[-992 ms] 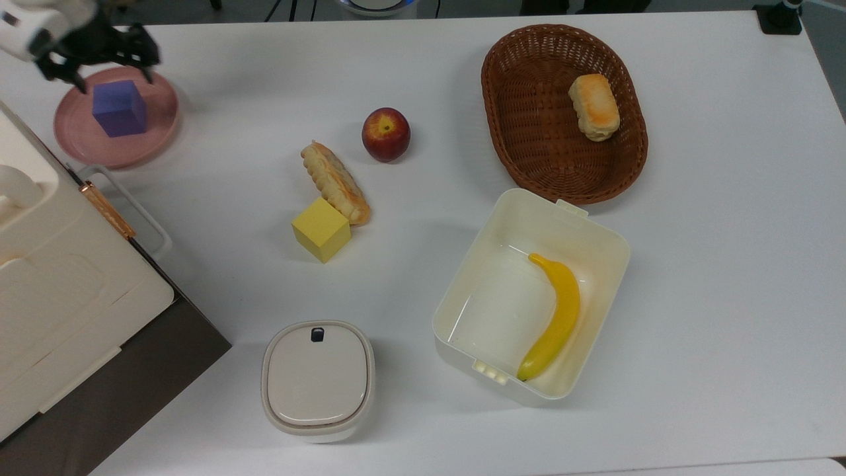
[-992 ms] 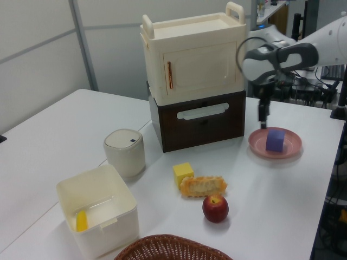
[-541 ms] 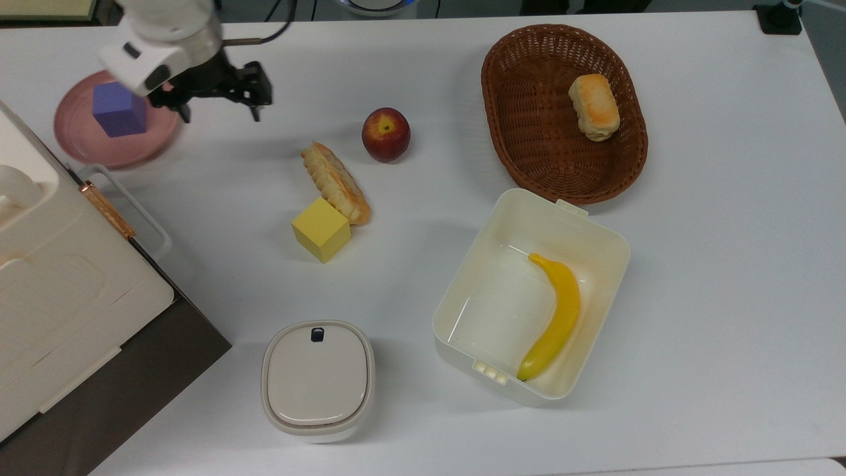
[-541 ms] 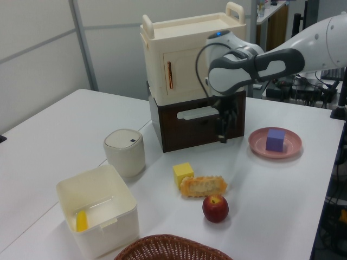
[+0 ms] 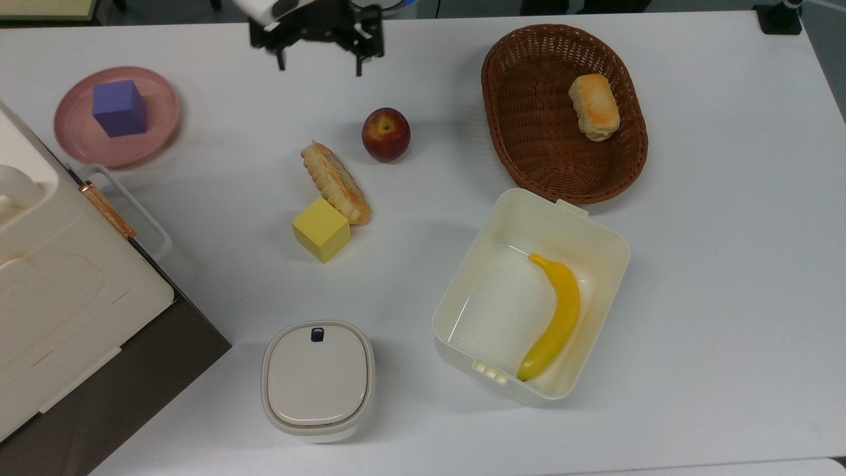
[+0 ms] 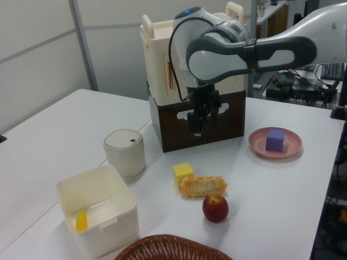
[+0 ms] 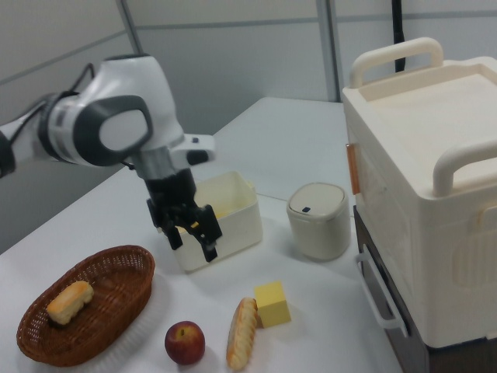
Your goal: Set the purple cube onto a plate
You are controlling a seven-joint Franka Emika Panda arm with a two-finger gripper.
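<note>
Purple cube (image 5: pixel 119 108) sits on pink plate (image 5: pixel 158 132), upper left of top view; gripper (image 5: pixel 318 65) hangs at top centre above white worktop (image 5: pixel 727 264), jaws open and empty, well apart from plate

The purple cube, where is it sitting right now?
The purple cube sits on the pink plate at the top view's far left, just above the cream cabinet, and well clear of the open gripper.

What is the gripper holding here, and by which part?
Nothing. The gripper is open and empty in the air, and the purple cube sits on the plate, apart from it.
</note>
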